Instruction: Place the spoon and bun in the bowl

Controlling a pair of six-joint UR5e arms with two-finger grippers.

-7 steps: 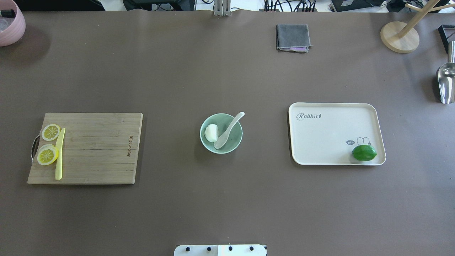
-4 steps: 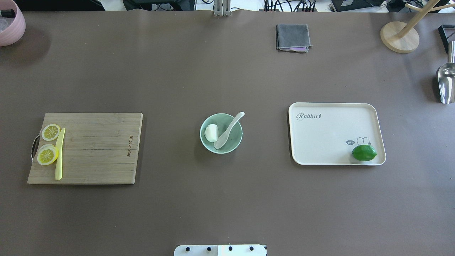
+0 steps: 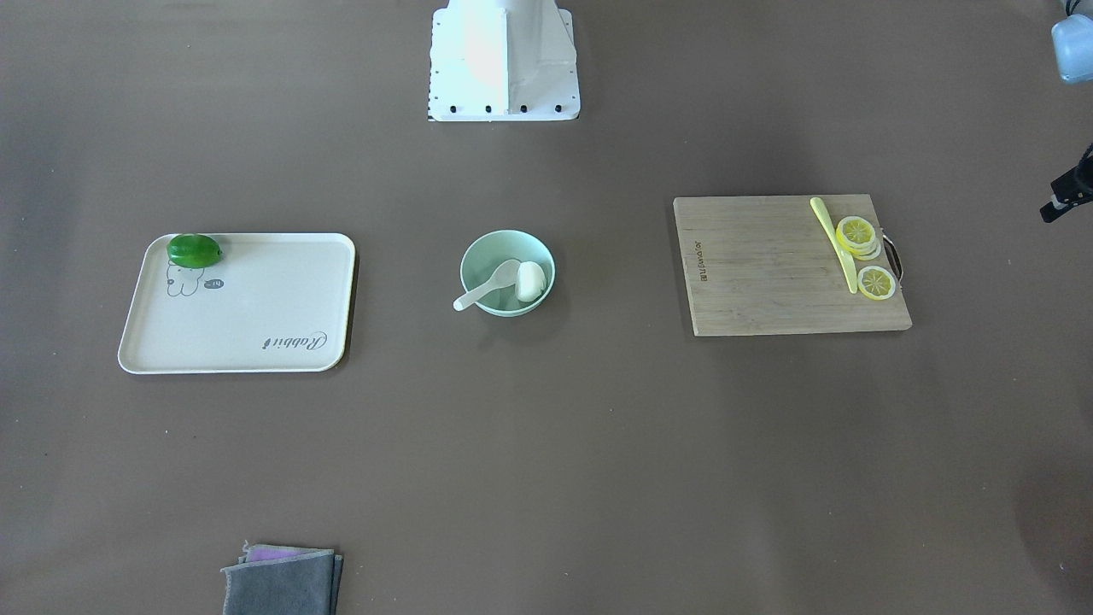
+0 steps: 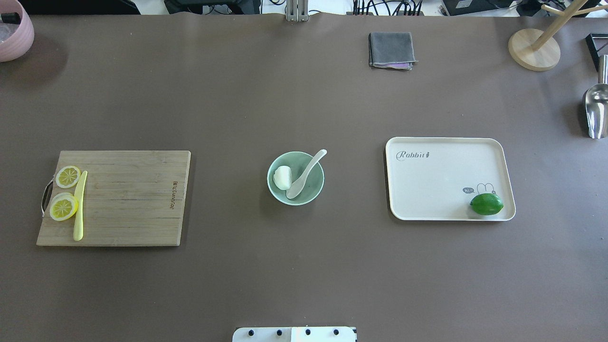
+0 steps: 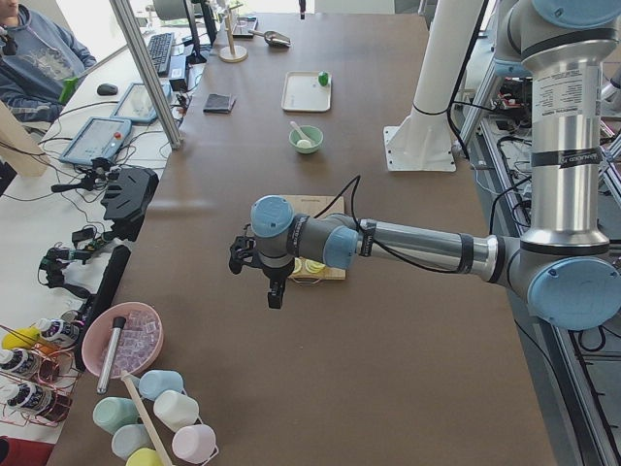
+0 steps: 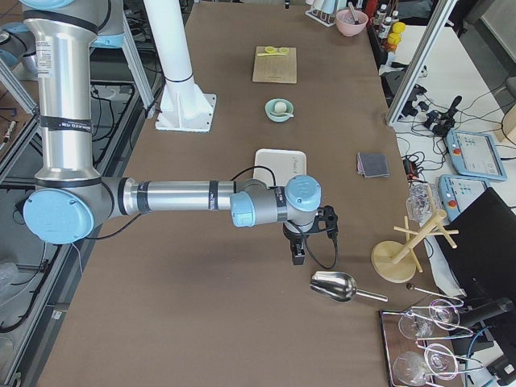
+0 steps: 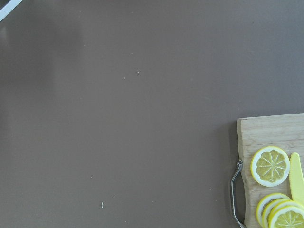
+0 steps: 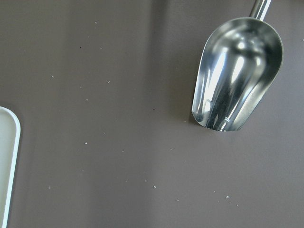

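The pale mint-green bowl [image 4: 317, 191] stands at the table's middle; it also shows in the front view [image 3: 483, 248]. The white bun [image 4: 282, 177] lies inside it on the left. The cream-white spoon [image 4: 306, 173] rests with its scoop in the bowl and its handle over the far right rim. In the front view the bun [image 3: 530, 281] and spoon [image 3: 487, 290] show likewise. My left gripper [image 5: 275, 297] hangs off the cutting board's outer end. My right gripper [image 6: 297, 256] hangs beside the metal scoop. I cannot tell whether either is open or shut.
A wooden cutting board [image 4: 128, 199] with lemon slices [image 4: 64, 207] and a yellow knife [image 4: 79, 206] lies left. A cream tray [image 4: 441, 180] with a green lime [image 4: 486, 204] lies right. A grey cloth [image 4: 391, 50], metal scoop [image 4: 596, 111], wooden stand [image 4: 534, 50] and pink bowl [image 4: 14, 33] sit at the edges.
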